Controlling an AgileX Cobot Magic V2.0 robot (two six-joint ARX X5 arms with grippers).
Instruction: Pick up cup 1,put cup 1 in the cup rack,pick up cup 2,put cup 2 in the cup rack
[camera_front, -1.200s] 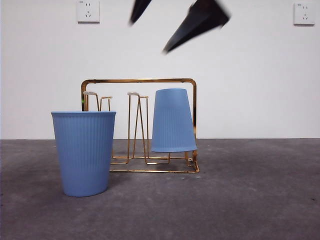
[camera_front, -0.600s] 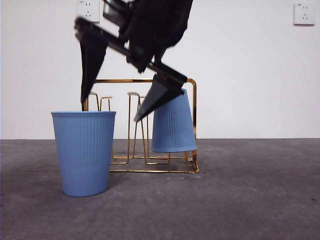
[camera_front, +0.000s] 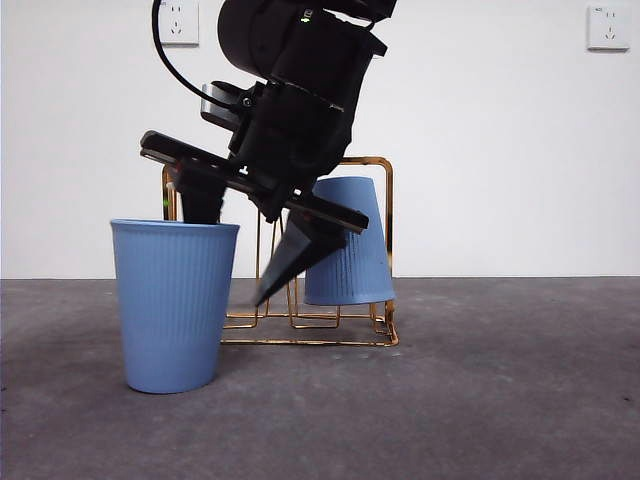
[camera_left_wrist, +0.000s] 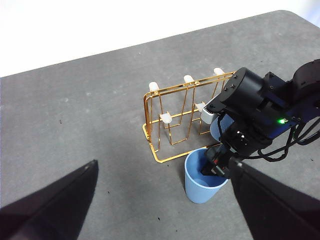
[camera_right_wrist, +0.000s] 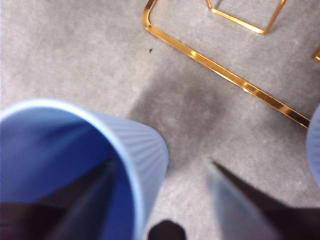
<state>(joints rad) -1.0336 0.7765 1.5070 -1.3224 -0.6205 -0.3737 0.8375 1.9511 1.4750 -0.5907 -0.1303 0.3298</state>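
An upright ribbed blue cup (camera_front: 172, 310) stands on the grey table in front of the gold wire cup rack (camera_front: 386, 200). A second blue cup (camera_front: 360, 260) hangs upside down on the rack's right side. My right gripper (camera_front: 232, 262) is open and straddles the upright cup's rim. One jaw is down inside the cup and the other is outside its wall (camera_right_wrist: 145, 150), between cup and rack base (camera_right_wrist: 220, 70). My left gripper (camera_left_wrist: 164, 161) is open and empty high above, looking down on cup (camera_left_wrist: 202, 182), rack (camera_left_wrist: 170, 125) and the right arm (camera_left_wrist: 255, 120).
The rack's free white-tipped prongs (camera_left_wrist: 165, 117) stand on its left side, behind the upright cup. Two wall sockets (camera_front: 177, 20) sit high on the white wall. Bare grey table (camera_front: 500, 400) lies to the right and front.
The right arm came down from the top of the front view onto the upright cup. One jaw went inside the rim, and the cup shifted slightly to the right.
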